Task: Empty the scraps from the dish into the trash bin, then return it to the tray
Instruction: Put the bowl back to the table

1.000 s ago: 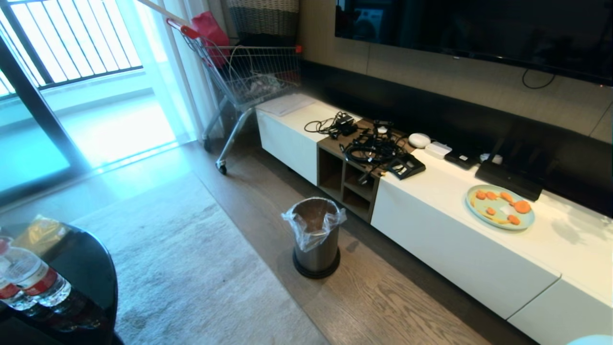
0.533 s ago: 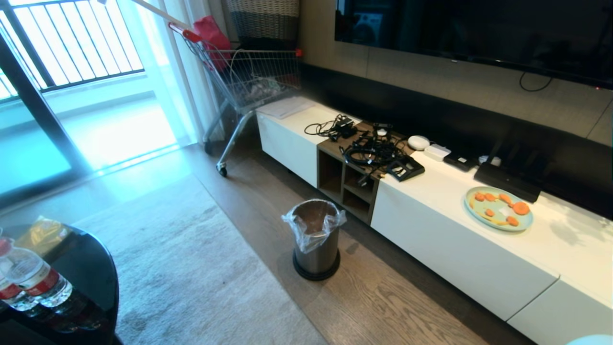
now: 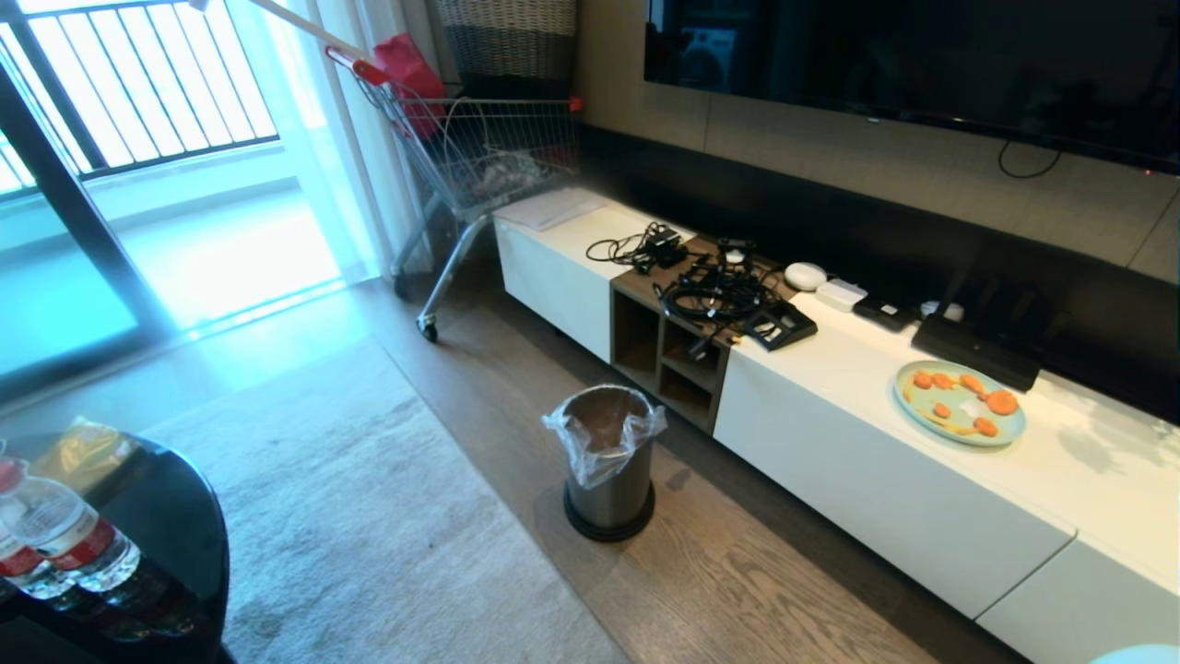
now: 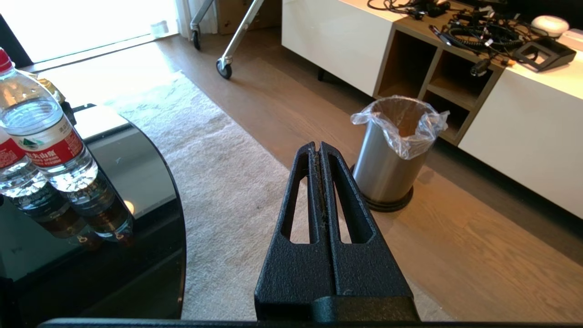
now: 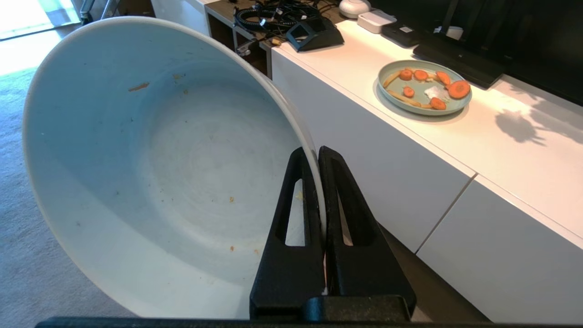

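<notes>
Right gripper [image 5: 317,155]: jaws clamped on the rim of the dish [image 5: 159,173], apparently holding only crumbs. Left gripper [image 4: 320,148]: jaws together, empty. Trash bin [image 3: 608,458]: upright on floor.

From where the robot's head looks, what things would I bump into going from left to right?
Water bottles on the black table → shopping cart → trash bin → tangle of cables → pale-green plate of orange slices.
</notes>
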Motion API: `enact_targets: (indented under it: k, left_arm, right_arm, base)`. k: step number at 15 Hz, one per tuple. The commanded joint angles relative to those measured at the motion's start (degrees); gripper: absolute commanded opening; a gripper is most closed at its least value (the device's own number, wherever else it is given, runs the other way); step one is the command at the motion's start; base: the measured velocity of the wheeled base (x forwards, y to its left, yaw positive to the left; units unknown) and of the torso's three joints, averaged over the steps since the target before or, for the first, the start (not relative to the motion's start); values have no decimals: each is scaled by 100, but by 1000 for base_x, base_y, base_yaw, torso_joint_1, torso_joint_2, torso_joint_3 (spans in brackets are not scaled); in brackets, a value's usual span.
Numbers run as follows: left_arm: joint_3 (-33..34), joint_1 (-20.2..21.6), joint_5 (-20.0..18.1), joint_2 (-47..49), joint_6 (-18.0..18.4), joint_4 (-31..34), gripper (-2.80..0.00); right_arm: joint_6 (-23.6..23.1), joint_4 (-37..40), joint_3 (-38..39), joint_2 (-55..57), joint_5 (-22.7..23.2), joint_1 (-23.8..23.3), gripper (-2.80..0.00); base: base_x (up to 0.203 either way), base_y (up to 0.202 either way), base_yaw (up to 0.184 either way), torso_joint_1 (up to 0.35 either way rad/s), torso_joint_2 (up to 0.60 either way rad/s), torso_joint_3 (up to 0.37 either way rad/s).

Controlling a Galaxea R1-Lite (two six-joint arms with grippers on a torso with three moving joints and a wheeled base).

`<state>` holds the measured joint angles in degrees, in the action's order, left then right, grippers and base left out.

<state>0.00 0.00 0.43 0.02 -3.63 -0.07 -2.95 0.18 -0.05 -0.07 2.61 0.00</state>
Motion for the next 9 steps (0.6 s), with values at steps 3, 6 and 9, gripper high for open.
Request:
enact_targets:
  k: [3,6,9]
  left_arm:
    - [0,0,1,-2,-6,-1,-280]
    - [0,0,1,-2,-6,-1,-280]
    - [0,0,1,-2,-6,-1,-280]
  right_arm:
    - [-4,-1,4,7,3,0,-280]
    - [-4,-1,4,7,3,0,-280]
    - [-4,-1,5,7,3,0,-280]
  base:
    - [0,0,0,0,0,0]
    - [-133,0,-2,7,2,1]
    - [-187,0,-1,-3,4,3]
